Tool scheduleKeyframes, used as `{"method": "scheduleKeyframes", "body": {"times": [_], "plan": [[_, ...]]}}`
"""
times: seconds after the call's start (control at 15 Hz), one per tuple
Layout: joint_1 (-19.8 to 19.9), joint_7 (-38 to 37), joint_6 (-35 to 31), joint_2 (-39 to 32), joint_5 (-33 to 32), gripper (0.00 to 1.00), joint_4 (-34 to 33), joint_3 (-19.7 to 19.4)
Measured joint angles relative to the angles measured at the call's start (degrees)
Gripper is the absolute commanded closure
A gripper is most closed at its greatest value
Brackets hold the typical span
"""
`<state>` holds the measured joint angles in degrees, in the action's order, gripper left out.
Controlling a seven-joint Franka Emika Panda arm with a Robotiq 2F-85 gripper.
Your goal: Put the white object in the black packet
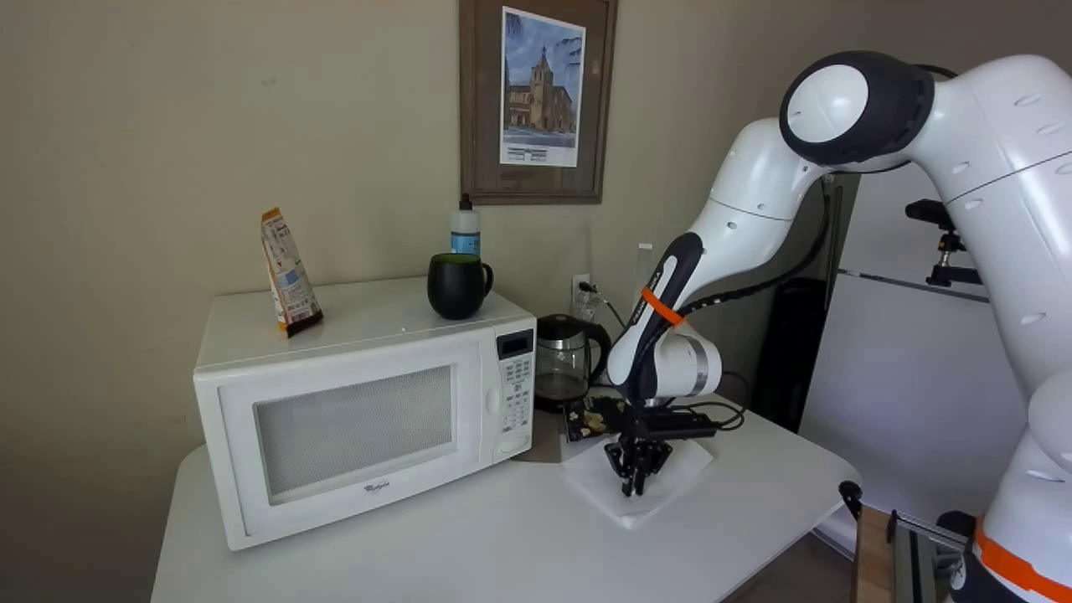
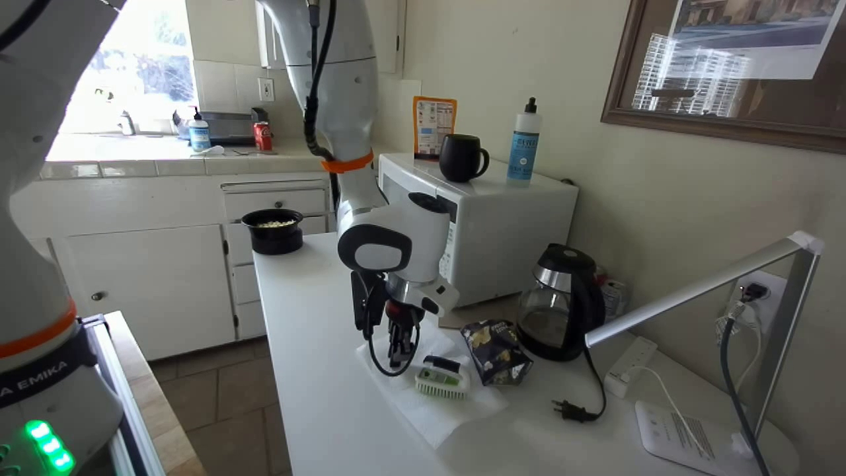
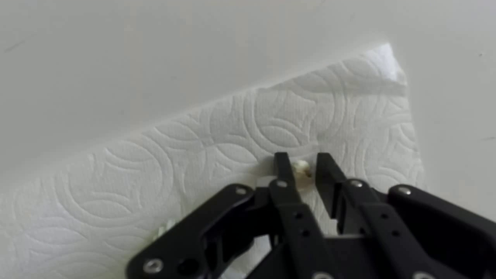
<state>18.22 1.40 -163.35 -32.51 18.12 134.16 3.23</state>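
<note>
Grasping seems your step: the black two-finger gripper (image 3: 303,162) stands narrowly parted with the small off-white lump (image 3: 301,169) between its tips, over the white embossed paper towel (image 3: 221,155), whether held I cannot tell, so secure it before lifting toward the black printed packet (image 2: 497,354).

The Franka Emika Panda arm (image 1: 963,126) is bent at a raised elbow (image 1: 863,109), its forearm (image 1: 745,205) sloping down to the wrist (image 1: 678,368). The Robotiq gripper (image 1: 633,487) points downward in both exterior views; its black fingers (image 3: 284,166) stand slightly apart (narrow gap, wrist view). Base status lights (image 2: 51,445) glow green.
</note>
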Motion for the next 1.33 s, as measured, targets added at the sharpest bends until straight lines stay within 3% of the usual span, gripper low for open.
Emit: {"method": "scheduleKeyframes", "body": {"times": [0.2, 0.4, 0.67, 0.87, 1.07, 1.33], "plan": [[0.0, 0.1, 0.0, 0.0, 0.0, 0.93, 0.0, 0.0], [0.0, 0.2, 0.0, 0.1, 0.0, 0.97, 0.0, 0.1], [0.8, 0.3, 0.0, 1.2, 0.4, 0.97, -0.1, 1.2], [5.3, 2.6, 1.4, 4.5, 5.6, 0.97, -0.9, 5.5], [12.3, 5.1, 11.4, 8.2, 12.4, 0.97, -4.9, 8.6], [15.3, 6.8, 27.6, 8.6, 19.3, 0.97, -13.4, 0.6]]}}
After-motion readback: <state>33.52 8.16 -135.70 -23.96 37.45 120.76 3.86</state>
